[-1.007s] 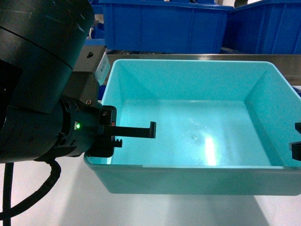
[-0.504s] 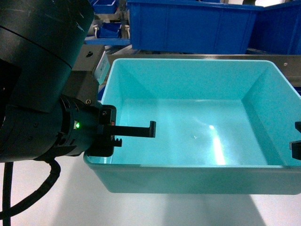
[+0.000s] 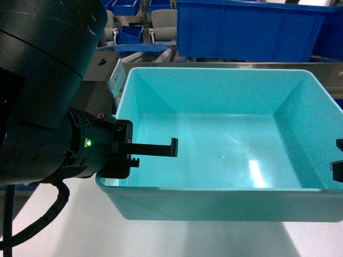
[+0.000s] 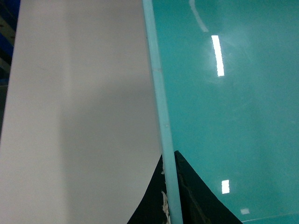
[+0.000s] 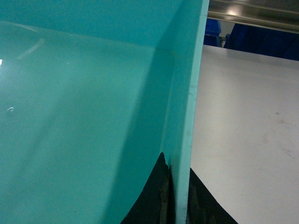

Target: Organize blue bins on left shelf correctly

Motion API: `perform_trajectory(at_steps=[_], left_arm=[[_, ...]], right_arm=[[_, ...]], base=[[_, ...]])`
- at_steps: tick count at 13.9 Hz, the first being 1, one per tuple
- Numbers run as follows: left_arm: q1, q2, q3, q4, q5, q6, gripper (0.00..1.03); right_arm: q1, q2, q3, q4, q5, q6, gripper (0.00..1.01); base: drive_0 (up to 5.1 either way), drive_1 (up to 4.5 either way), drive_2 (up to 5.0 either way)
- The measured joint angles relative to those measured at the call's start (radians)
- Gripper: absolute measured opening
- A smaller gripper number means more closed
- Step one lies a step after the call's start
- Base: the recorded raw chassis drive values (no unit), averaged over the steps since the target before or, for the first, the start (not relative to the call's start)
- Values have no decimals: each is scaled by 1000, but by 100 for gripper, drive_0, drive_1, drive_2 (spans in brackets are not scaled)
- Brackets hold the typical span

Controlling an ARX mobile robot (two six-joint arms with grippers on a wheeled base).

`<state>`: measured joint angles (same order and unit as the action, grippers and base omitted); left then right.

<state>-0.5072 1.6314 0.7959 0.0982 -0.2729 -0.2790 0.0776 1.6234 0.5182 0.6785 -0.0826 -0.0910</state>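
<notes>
The blue bin [image 3: 214, 206], a light turquoise tub with nothing inside, fills the middle of the head view and is held between both arms. My left gripper [image 3: 124, 160] is shut on the bin's left wall. In the left wrist view the thin rim [image 4: 159, 93] runs straight between the two dark fingers of that gripper [image 4: 169, 191]. My right gripper [image 3: 337, 167] shows only at the frame edge; the right wrist view has it [image 5: 180, 191] shut on the right wall [image 5: 184, 93]. Steel rails of the shelf [image 3: 230, 65] run just behind the bin.
Dark blue crates [image 3: 246, 29] stand on the rack behind the rail, with smaller blue bins and steel posts [image 3: 153, 24] at the upper left. Pale grey tabletop [image 3: 64, 230] lies under the bin and on both sides [image 4: 70, 116] [image 5: 243, 121].
The background crates and rack have slid to the right in the head view, revealing posts at the upper left. The bin and both grippers keep the same place in the frame.
</notes>
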Motion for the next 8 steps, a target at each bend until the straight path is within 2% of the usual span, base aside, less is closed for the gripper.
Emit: perform_trajectory(at_steps=[8], left_arm=[[0,0,0,-1,0,0,2]], right_arm=[[0,0,0,-3,0,0,2]], base=[[-500,246,246]])
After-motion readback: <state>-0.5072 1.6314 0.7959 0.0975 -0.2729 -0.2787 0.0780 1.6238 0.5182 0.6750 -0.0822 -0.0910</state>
